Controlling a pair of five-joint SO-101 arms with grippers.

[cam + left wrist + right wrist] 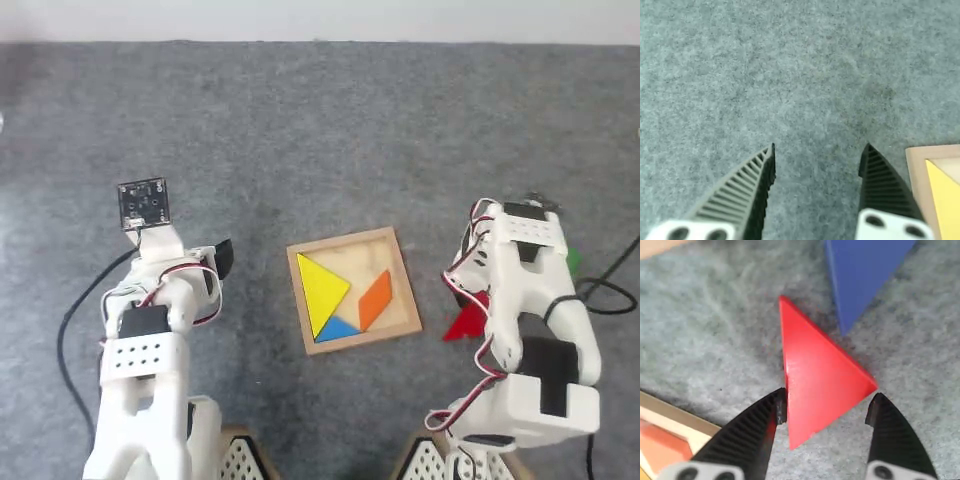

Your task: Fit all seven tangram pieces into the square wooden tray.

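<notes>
High view: one square wooden tray [355, 262] lies on a grey mat [300, 130] between two robot arms. Three pieces sit inside it: one yellow triangle [322, 288], one small blue triangle [338, 329] and one orange parallelogram [375, 300]. One red triangle [465, 322] lies on the mat near the tray, beside the right arm. The right gripper [830, 394] is spread wide astride that red triangle, one finger [775, 415] touching its edge; one dark blue triangle [860, 270] lies near. The left gripper [817, 147] hangs wide open over the mat beside the tray's corner.
</notes>
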